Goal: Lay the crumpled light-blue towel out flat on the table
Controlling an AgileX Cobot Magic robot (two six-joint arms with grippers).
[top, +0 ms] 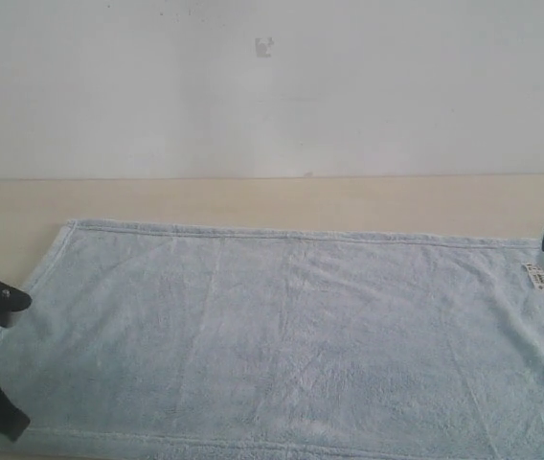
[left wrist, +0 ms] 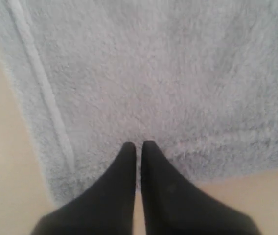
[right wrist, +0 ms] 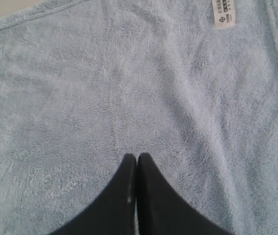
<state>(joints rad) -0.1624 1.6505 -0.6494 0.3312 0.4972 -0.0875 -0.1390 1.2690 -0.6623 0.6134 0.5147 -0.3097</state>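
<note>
Lying flat on the table (top: 253,196), the towel (top: 282,345) runs lengthwise from left gripper (left wrist: 139,145) to right gripper (right wrist: 137,156); both are clenched empty, each above one short end.

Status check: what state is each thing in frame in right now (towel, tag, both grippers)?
towel: spread out flat on the table, only faint creases.
tag: lying flat on the towel, printed side up.
left gripper: shut, tips at the towel near a corner; no cloth visibly pinched.
right gripper: shut, tips well above the towel; no cloth visibly pinched.
</note>
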